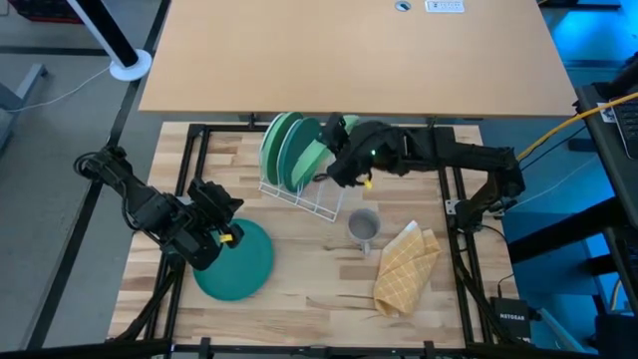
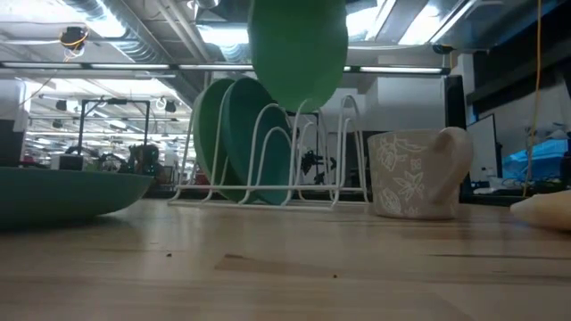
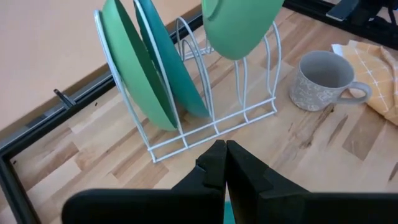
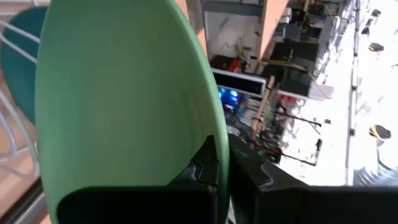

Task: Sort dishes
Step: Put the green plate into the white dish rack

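Note:
A white wire rack [image 1: 299,184] stands at the table's far middle. A light green plate [image 3: 134,74] and a darker teal plate [image 3: 168,62] stand on edge in its slots. My right gripper [image 1: 339,150] is shut on a third, light green plate [image 2: 297,49] above the rack. A fourth, teal plate [image 1: 239,264] lies flat at the near left, its underside on the wood [image 2: 62,192]. My left gripper [image 1: 224,234] sits over that plate's far-left rim, fingers together [image 3: 222,149]. My left gripper is shut and empty, high above the teal plate; only a teal sliver [image 3: 227,214] shows between the fingers, whose own bulk hides the rest. It comes slanting down from the table's left. The plate lies on the table. My right gripper pinches the light green plate at its rim [image 4: 208,134], one finger on each face. It reaches in from the table's right. The plate is on edge, lifted clear above the rack's free slots.
A grey patterned cup [image 1: 363,227] stands just near-right of the rack, with a tan waffle cloth [image 1: 407,267] crumpled beside it toward the right. Black frame rails [image 1: 194,160] border the wooden top. Bare wood lies in the near middle.

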